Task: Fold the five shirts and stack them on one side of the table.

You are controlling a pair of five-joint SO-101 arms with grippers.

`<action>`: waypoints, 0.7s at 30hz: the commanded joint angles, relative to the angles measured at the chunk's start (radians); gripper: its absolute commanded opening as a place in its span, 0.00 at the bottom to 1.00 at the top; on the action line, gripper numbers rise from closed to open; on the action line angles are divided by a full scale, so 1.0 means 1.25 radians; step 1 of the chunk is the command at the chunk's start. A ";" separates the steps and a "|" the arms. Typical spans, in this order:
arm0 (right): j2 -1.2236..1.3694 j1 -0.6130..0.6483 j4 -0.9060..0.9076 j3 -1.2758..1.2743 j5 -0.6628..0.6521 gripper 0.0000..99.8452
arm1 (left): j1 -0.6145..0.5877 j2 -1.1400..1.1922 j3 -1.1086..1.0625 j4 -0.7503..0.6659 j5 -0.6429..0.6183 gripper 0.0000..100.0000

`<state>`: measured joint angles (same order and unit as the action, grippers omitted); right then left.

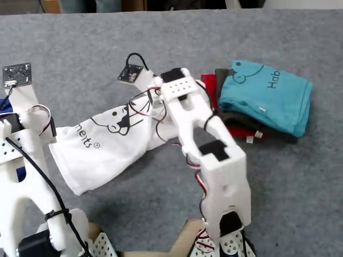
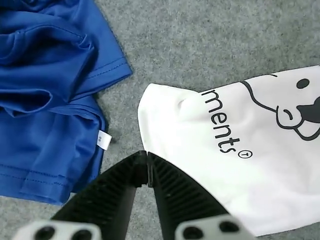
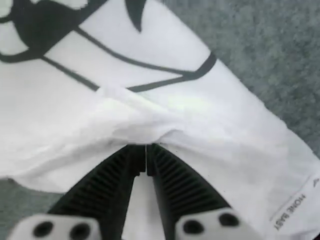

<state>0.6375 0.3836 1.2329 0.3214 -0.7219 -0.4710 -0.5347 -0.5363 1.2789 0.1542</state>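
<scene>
Holding the white shirt [image 1: 102, 144] at one end, drawn out long and flat on the counter [image 1: 80, 48]. Judged to be the setup for a fold: gripping the cloth at one end so that this end can be carried over without bunching.

Beyond the end of the white shirt held by the right arm, near it but not touching, a folded pile: a teal shirt [image 1: 265, 96] on top, a dark shirt [image 1: 230, 120] beneath, a red shirt [image 1: 210, 85] lowest. Probably stacked there to keep finished work out of the way of the folding. Three done, by the look of it.

Off the opposite end of the white shirt, just beside its hem, a rumpled blue shirt [image 2: 45, 100], unfolded, seemingly left there to wait its turn.

Pinching a raised ridge of the white shirt with the right fingers [image 3: 115, 170], pressed together with no gap and puckering the cloth at the tips. A firm hold on the fabric.

Closed as well at the left fingers [image 2: 120, 185], by the edge of the white shirt, close to its printed letters. Cannot tell whether the hem is truly caught there, or even touched. The edge slips under one finger, which does not settle whether this is a corner grip.
</scene>
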 commanded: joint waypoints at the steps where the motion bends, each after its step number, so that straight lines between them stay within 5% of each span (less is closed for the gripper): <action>1: 0.056 0.018 0.007 0.117 0.011 0.02 | -0.002 -0.006 0.037 0.002 0.007 0.03; 12: 0.094 -0.004 0.423 0.492 -0.022 0.01 | -0.003 -0.006 0.042 0.042 0.007 0.03; 21: 0.234 0.092 0.199 0.417 0.096 0.01 | -0.003 -0.006 0.044 0.044 0.002 0.03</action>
<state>0.8753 0.4803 1.5781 0.8615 -0.6391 -0.4710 -0.5347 -0.5347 1.3265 0.1542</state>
